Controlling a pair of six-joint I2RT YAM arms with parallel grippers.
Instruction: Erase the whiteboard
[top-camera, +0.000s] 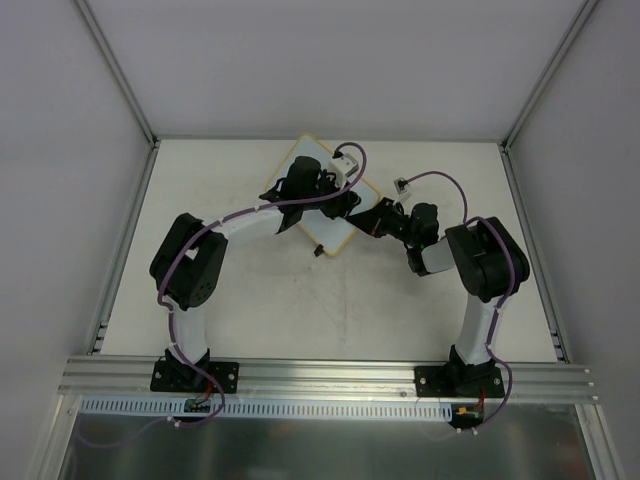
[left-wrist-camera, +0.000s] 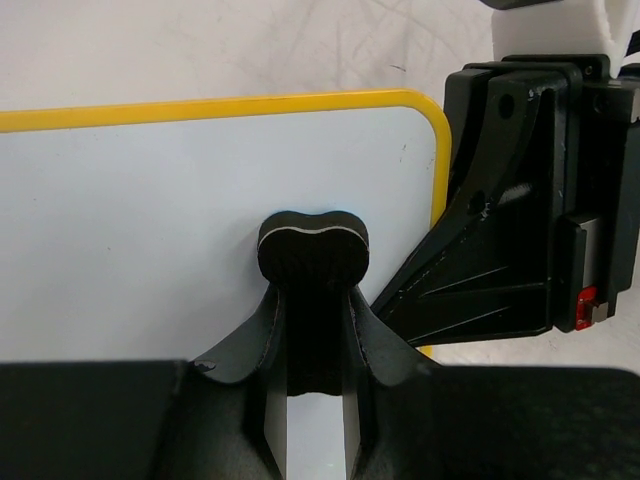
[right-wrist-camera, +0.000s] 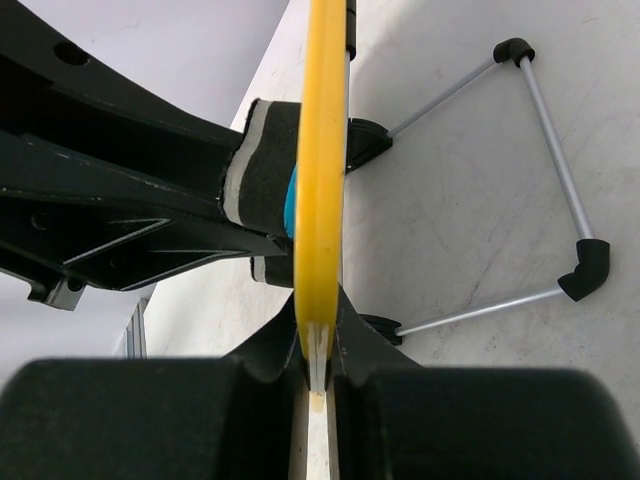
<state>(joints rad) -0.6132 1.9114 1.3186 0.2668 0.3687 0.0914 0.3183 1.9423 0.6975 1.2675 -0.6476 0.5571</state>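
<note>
The whiteboard (top-camera: 331, 233) lies tilted at the back middle of the table, white with a yellow frame. In the left wrist view its face (left-wrist-camera: 150, 220) shows no marks. My left gripper (top-camera: 305, 185) is over the board, shut on a small black eraser block (left-wrist-camera: 313, 248) pressed against the white face. My right gripper (top-camera: 362, 215) is shut on the board's right edge. In the right wrist view the yellow frame (right-wrist-camera: 320, 150) runs edge-on between my fingers (right-wrist-camera: 320, 345). The eraser (right-wrist-camera: 262, 160) shows there against the board's left side.
A thin wire stand (right-wrist-camera: 550, 170) with black corner pieces hangs from two black clips on the board's back and rests on the table. My right gripper's black body (left-wrist-camera: 520, 230) sits close beside the eraser. Grey walls close in the table at left, right and back.
</note>
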